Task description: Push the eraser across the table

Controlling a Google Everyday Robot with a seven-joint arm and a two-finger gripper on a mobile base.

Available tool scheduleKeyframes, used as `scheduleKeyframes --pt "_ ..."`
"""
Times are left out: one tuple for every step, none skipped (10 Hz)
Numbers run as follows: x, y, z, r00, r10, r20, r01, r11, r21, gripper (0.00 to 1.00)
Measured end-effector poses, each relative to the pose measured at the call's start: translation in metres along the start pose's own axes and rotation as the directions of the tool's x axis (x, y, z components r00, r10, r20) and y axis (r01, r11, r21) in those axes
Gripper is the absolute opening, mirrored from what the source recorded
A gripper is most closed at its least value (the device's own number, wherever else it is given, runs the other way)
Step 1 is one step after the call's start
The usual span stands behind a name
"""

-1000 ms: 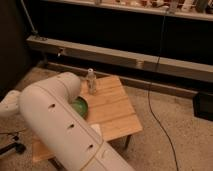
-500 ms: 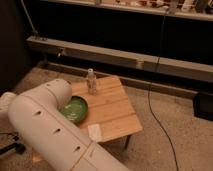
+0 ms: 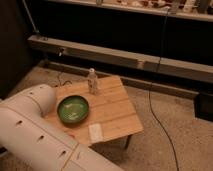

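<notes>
Lying on table (image 3: 114, 107) — eraser (image 3: 95, 132), gripper unseen

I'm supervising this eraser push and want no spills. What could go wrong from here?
The eraser lies close to the near edge of the table, so a push toward that edge would likely drop it off. The green bowl and the small bottle stand nearby; a push their way could knock them. The gripper is out of view; only the arm shows.

single high view, looking down past the white arm (image 3: 35, 130) onto the table (image 3: 112, 107), end effector out of frame
</notes>
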Motion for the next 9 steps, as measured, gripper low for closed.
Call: scheduleKeyframes --pt "0.005 -0.001 -0.003 1.000 0.014 0.016 -0.014 1.000 0.010 0.00" --pt "0.015 -0.011 -0.005 0.998 0.064 0.030 -0.064 0.998 0.014 0.00" --pt "0.024 -0.022 -0.009 0.992 0.115 0.049 -0.116 0.993 0.010 0.00" --pt "0.030 -0.033 -0.018 0.984 0.160 0.079 -0.160 0.987 0.003 0.00" --pt "0.037 -0.048 -0.035 0.969 0.214 0.126 -0.214 0.977 -0.010 0.00" --pt "0.045 -0.061 -0.049 0.954 0.253 0.163 -0.252 0.967 -0.023 0.00" --pt "0.054 -0.072 -0.063 0.940 0.283 0.193 -0.281 0.959 -0.035 0.00" --pt "0.069 -0.086 -0.076 0.924 0.317 0.213 -0.317 0.948 -0.036 0.00" --pt "0.081 -0.097 -0.083 0.909 0.353 0.219 -0.355 0.934 -0.034 0.00"
